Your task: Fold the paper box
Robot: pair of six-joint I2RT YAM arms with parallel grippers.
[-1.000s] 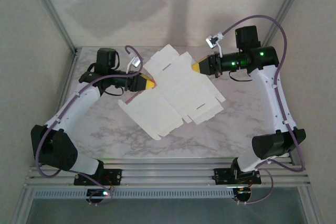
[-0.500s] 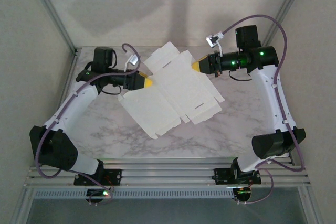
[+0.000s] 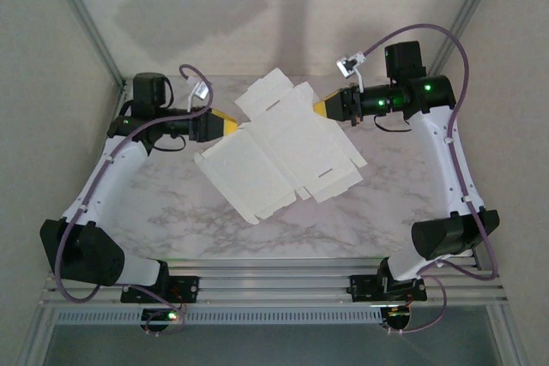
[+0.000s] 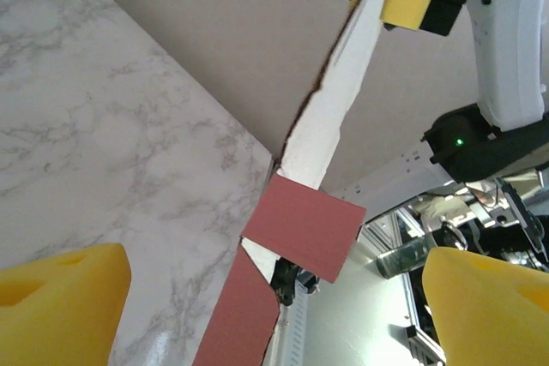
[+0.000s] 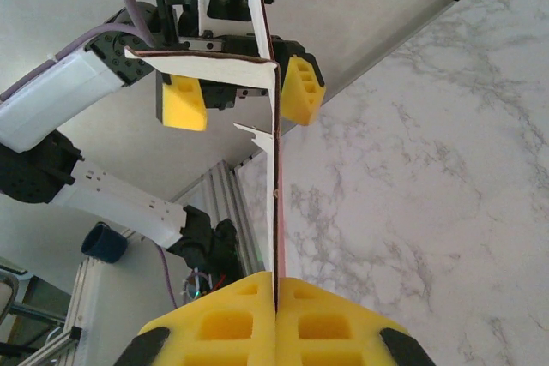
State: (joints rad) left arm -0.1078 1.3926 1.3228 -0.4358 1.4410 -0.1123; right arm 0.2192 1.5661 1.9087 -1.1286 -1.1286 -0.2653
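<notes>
Backing off, the left gripper (image 3: 228, 123) had spread its jaws and released the paper box (image 3: 283, 156), whose edge hung just beyond its tips. The right gripper (image 3: 321, 109) stayed clamped on the opposite edge; folding probably awaited a fresh left grip.

The paper box (image 3: 283, 156) (white face up) hangs over the tabletop's (image 3: 369, 216) middle. The right gripper (image 3: 319, 109) pinches its far edge; the left gripper (image 3: 230, 123) sits alongside.

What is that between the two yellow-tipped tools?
The paper box, a creased white sheet. The top view shows the right tool shut on one edge and the left tool open beside the opposite edge.
</notes>
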